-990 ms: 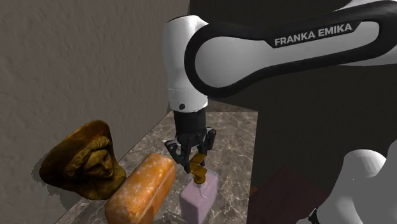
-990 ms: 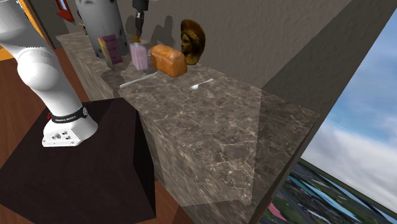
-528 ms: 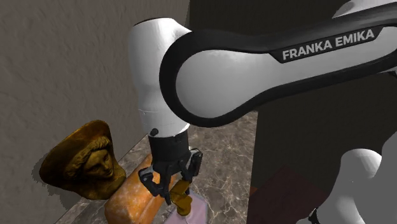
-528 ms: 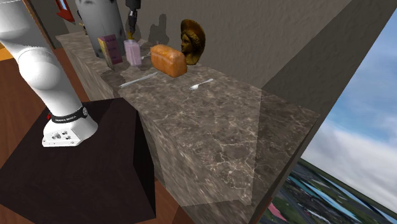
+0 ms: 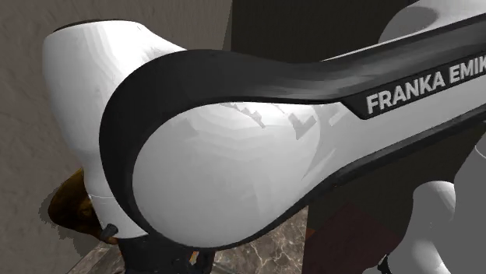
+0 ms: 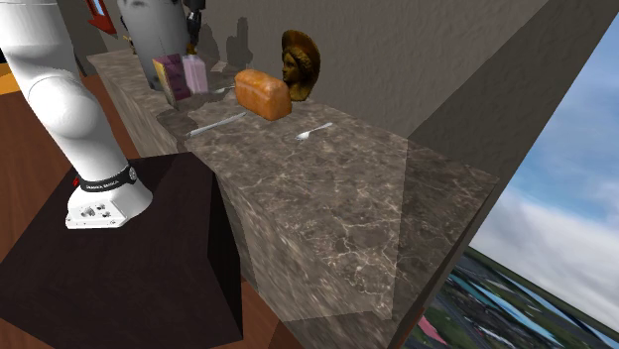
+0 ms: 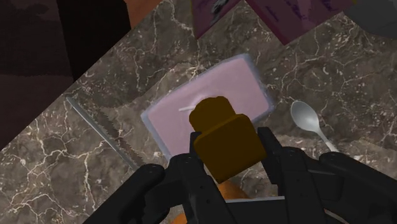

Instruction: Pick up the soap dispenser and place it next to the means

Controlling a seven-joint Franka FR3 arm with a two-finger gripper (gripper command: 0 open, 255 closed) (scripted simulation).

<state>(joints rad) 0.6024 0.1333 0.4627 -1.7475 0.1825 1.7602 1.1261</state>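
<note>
Gripper [image 7: 230, 150] clamps narrow on the orange-brown pump head [image 7: 226, 137] of the lilac soap dispenser [image 7: 210, 95], whose body shows straight beyond the fingertips [image 7: 275, 153] over the marble counter [image 7: 57, 172], with a serrated knife [image 7: 102, 127] off one finger's side and a spoon [image 7: 305, 118] off the other.

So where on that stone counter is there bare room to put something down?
The counter is bare from the spoon to its end at the second exterior view's lower right. Crowded: the far end, with bread loaf, bust, knife, soap dispenser, purple box.
</note>
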